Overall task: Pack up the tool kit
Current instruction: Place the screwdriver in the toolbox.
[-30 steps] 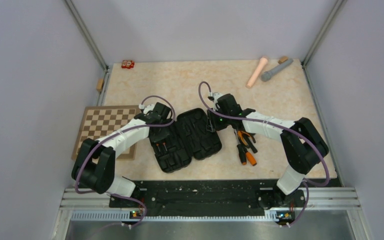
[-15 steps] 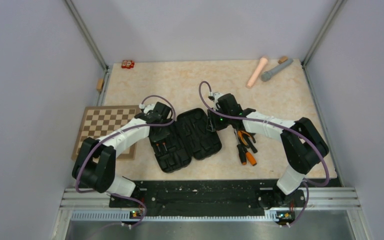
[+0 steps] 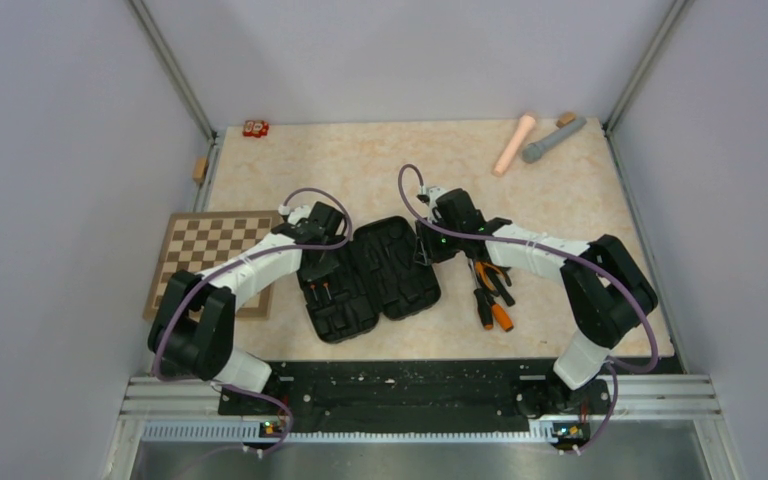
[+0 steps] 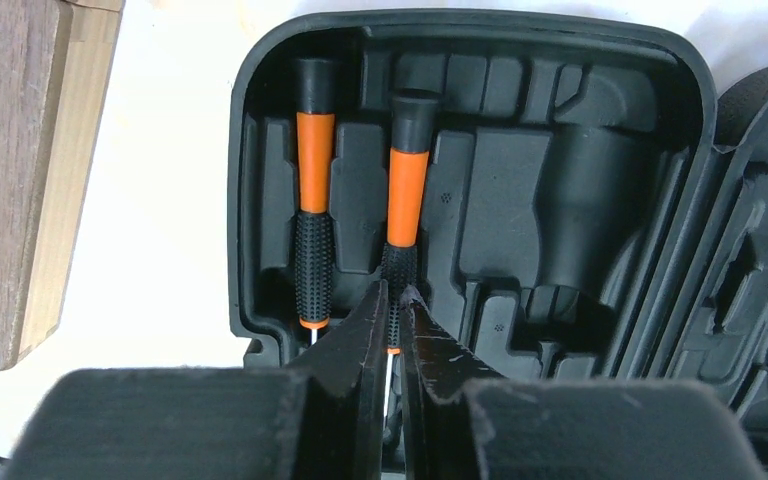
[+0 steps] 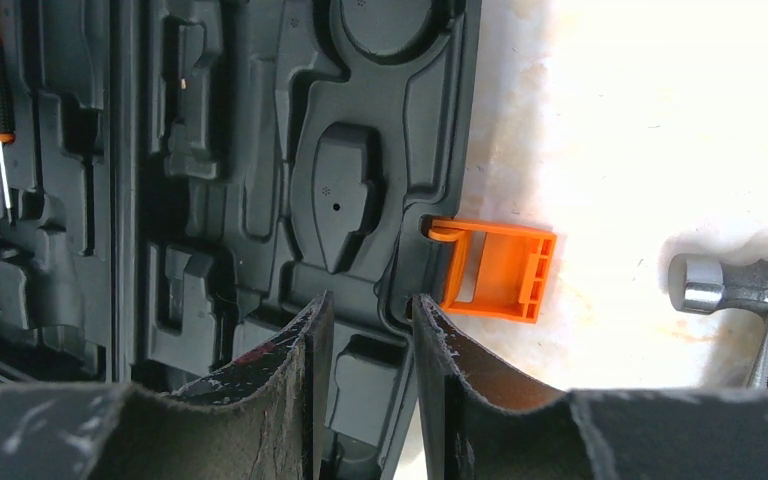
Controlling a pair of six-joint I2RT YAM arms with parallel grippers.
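Note:
The black tool kit case (image 3: 370, 280) lies open on the table. Two orange-and-black screwdrivers (image 4: 313, 200) (image 4: 407, 190) lie in slots of its left half (image 4: 560, 180). My left gripper (image 4: 392, 295) (image 3: 322, 272) is shut on the knurled grip of the right-hand screwdriver. My right gripper (image 5: 370, 305) (image 3: 422, 250) straddles the rim of the case's right half (image 5: 290, 150), one finger inside and one outside, not yet closed on it, just below the orange latch (image 5: 495, 270). Pliers and other orange-handled tools (image 3: 490, 290) lie on the table right of the case.
A brown chessboard (image 3: 205, 255) (image 4: 20, 180) lies left of the case, close to my left arm. A pink cylinder (image 3: 513, 143) and a grey one (image 3: 552, 139) lie at the back right. A small red object (image 3: 255, 128) sits at the back left. A silver hammer head (image 5: 720, 285) lies beside the latch.
The left gripper's jaws have narrowed onto the screwdriver and the left arm has shifted slightly toward the case. The right arm has not moved.

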